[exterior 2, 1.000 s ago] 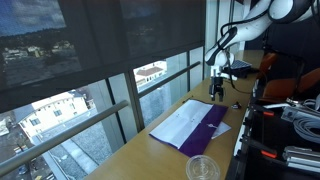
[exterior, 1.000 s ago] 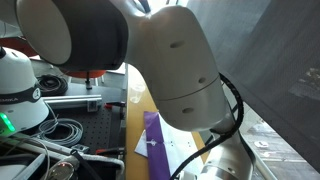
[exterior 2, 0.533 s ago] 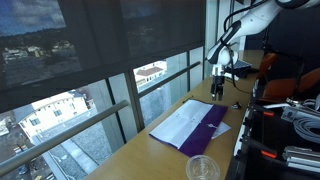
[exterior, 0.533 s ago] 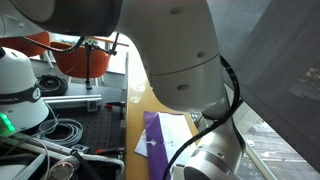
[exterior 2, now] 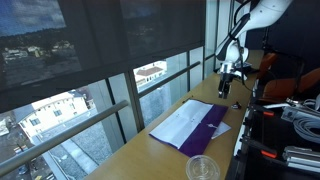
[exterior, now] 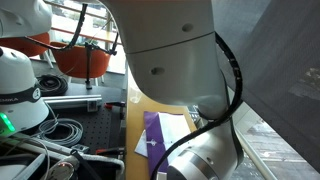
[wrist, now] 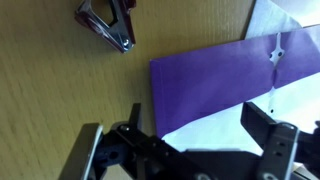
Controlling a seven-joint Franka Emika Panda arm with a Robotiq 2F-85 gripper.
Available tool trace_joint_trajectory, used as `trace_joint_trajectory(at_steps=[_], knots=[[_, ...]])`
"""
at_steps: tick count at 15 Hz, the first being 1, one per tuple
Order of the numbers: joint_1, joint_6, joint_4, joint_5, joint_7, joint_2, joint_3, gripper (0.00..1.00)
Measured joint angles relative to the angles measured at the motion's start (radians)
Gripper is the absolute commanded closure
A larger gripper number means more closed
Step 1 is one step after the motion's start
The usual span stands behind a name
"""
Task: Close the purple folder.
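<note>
The purple folder [exterior 2: 207,127] lies open on the wooden table, with white sheets on the half nearer the window and a bare purple cover on the other half. In an exterior view only a strip of its purple cover [exterior: 153,137] and part of its white sheets show beside the arm. In the wrist view the purple cover [wrist: 215,68] lies across the middle, with white paper below it and at the top right. My gripper [exterior 2: 227,86] hangs above the table past the folder's far end. Its fingers [wrist: 185,145] are spread wide and empty.
A clear plastic cup [exterior 2: 202,168] stands at the near end of the table [exterior 2: 150,155]. A small staple remover [wrist: 108,25] lies on the wood beside the folder. Windows run along one side. Cables and equipment [exterior: 40,130] crowd the other side.
The arm has swung, carrying the gripper a little away from the window and slightly up beyond the folder's far end. The folder has not moved.
</note>
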Motion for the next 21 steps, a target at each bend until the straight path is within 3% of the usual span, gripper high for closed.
trace_joint_trajectory(at_steps=[8,21], knots=[[-0.012,0.051,0.019,0.020,-0.059,0.052,0.016,0.00],[-0.012,0.075,0.169,0.020,-0.036,0.178,0.071,0.00]])
